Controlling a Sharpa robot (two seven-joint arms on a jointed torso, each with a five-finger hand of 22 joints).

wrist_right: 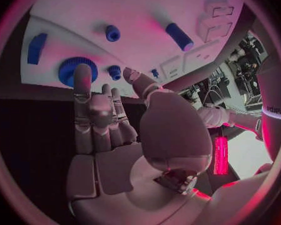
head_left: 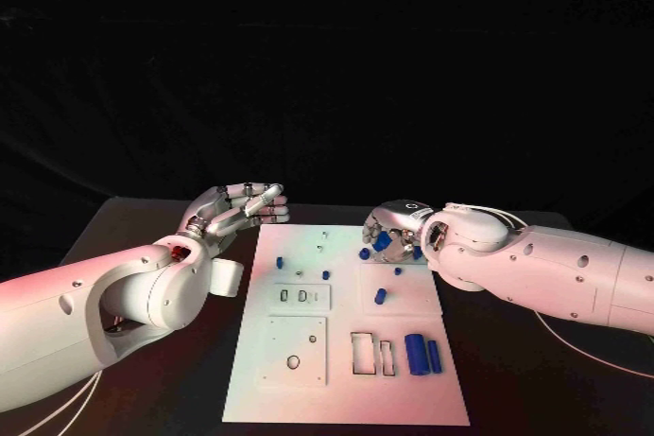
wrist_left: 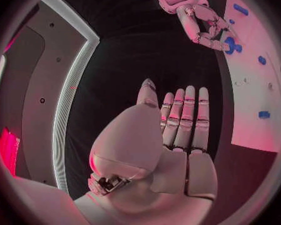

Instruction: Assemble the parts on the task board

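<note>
Starting at the left, the left hand (head_left: 243, 210) sits just off the left edge of the task board (head_left: 348, 393), near its far corner, fingers straight and side by side, palm flat, holding nothing; the left wrist view confirms a bare palm (wrist_left: 178, 135). It looks parked rather than working.

Moving onto the board, small blue parts lie scattered: a short peg (head_left: 280, 262) near the left side, a short cylinder (head_left: 382, 295) around the middle, and 2 longer blue bars (head_left: 424, 354) lying side by side toward the near right, just beside the rectangular slots (head_left: 370, 354).

Further right, the right hand (head_left: 397, 235) hovers over the far right part of the board, fingers extended toward a blue toothed disc (wrist_right: 77, 71). The right wrist view shows one fingertip (wrist_right: 82, 74) over the disc; whether it touches or grips I cannot tell.

These pieces look like small, rigid, light plastic, probably smooth and liable to skid or roll on the slick plate. The disc's ridged rim seems the best purchase, pinched from opposite sides. The cylinders would be better taken across their middle, since an end grip could tip them.
</note>
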